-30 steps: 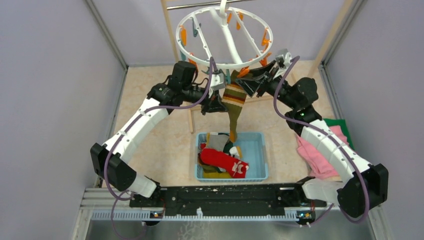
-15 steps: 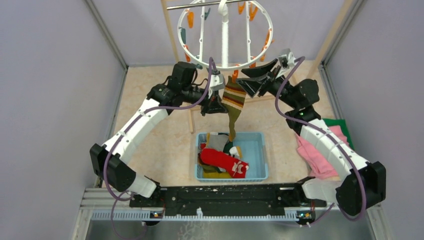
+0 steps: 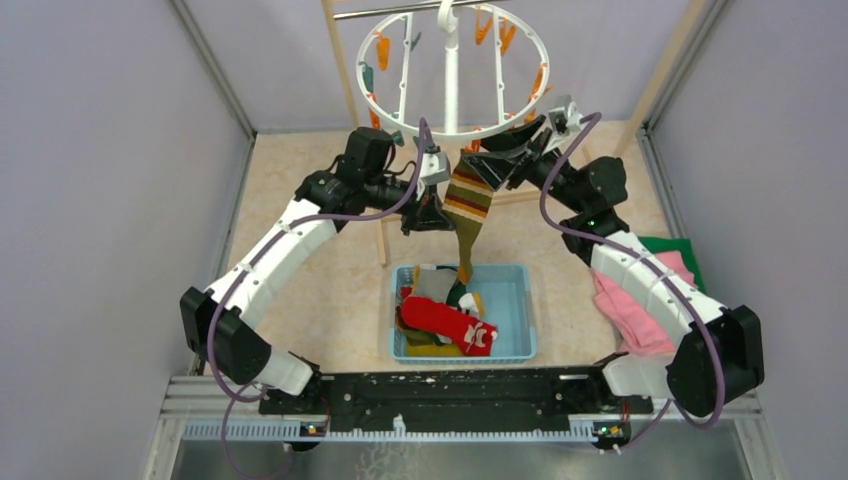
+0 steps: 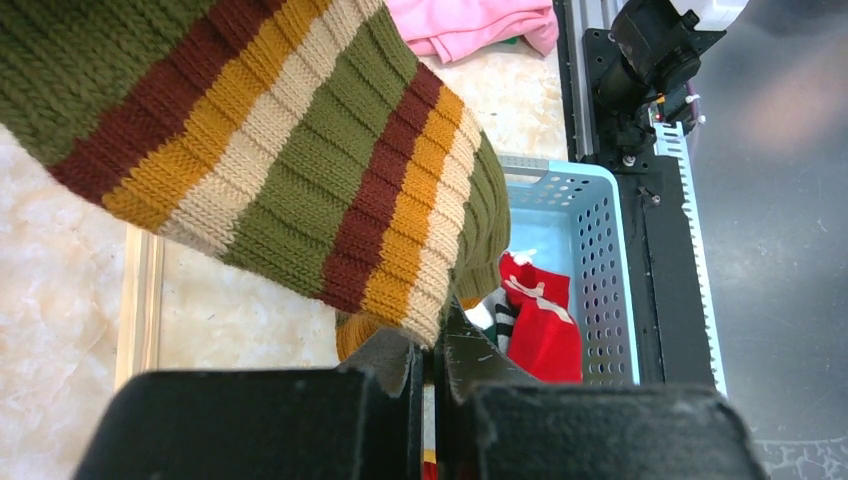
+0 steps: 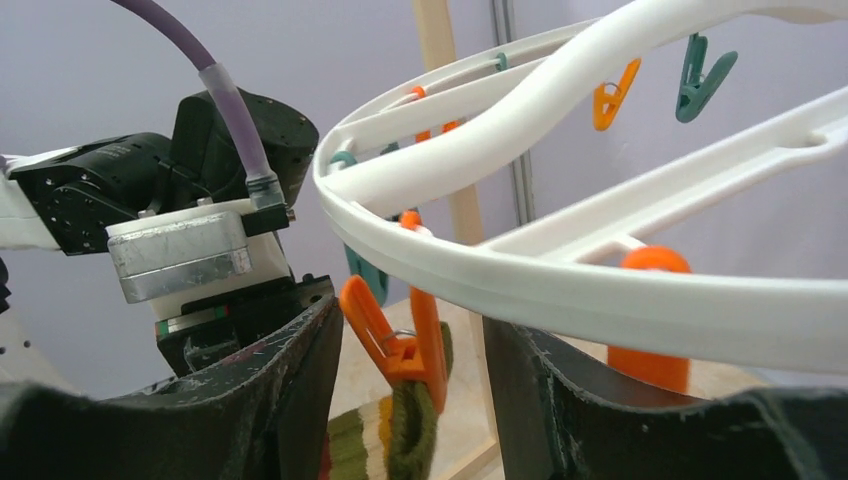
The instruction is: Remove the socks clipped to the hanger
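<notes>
The white ring hanger (image 3: 450, 130) hangs from the rod with orange and teal clips. One olive, brown and mustard striped sock (image 3: 467, 205) hangs from an orange clip (image 5: 405, 340) at the ring's near edge. My left gripper (image 3: 432, 207) is shut on the sock's side edge, seen in the left wrist view (image 4: 432, 345) under the striped sock (image 4: 290, 150). My right gripper (image 3: 497, 160) is open, its fingers (image 5: 290, 400) standing on either side of the orange clip just below the ring (image 5: 560, 280). Red, grey and other socks (image 3: 445, 320) lie in the basket.
A light blue perforated basket (image 3: 520, 300) sits on the floor below the sock. Pink cloth (image 3: 630, 310) and green cloth (image 3: 680, 255) lie at the right. The wooden rack frame (image 3: 340, 60) and metal rod (image 3: 390, 10) stand behind the hanger.
The hanger ring has tipped from nearly flat to more upright. My right gripper has moved up and left, closing in around the orange clip. The left gripper has kept its hold on the sock.
</notes>
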Tool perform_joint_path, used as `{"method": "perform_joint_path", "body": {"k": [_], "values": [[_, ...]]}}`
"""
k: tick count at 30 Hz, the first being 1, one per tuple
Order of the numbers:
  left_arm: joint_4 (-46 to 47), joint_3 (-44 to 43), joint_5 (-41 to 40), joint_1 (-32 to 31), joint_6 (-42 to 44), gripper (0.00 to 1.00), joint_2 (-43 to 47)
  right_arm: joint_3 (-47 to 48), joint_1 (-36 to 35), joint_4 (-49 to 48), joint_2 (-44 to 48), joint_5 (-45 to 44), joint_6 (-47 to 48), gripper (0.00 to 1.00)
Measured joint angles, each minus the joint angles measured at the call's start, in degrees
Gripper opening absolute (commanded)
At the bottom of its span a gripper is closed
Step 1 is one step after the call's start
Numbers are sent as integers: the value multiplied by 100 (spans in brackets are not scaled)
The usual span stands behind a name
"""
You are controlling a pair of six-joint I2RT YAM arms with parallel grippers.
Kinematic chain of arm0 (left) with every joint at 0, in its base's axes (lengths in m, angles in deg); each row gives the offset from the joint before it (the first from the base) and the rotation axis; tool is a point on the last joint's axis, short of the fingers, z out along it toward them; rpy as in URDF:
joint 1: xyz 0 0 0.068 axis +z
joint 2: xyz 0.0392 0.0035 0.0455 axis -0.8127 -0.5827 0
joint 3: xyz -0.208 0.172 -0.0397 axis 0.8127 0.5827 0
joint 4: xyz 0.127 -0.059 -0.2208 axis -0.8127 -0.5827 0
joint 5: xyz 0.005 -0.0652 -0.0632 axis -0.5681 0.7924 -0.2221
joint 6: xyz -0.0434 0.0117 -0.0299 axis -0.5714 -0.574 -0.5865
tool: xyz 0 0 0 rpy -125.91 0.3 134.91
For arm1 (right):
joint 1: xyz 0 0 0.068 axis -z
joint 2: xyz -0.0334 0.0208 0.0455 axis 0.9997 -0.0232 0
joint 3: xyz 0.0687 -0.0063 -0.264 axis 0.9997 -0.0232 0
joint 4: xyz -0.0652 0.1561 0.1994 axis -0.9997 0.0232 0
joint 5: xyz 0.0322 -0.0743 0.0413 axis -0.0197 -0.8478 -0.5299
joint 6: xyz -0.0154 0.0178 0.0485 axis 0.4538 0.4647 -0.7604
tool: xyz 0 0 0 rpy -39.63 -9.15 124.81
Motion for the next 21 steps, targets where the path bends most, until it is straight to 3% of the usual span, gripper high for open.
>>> {"method": "perform_joint_path", "body": {"k": [10, 20, 21], "values": [[7, 52, -4, -33, -24, 0, 2, 105, -271, -210, -177, -151, 116, 45], [7, 105, -42, -61, 2, 0, 4, 105, -271, -310, -160, -435, 238, 0], [7, 129, -57, -66, 13, 0, 7, 105, -271, -310, -160, -442, 236, 0]]}}
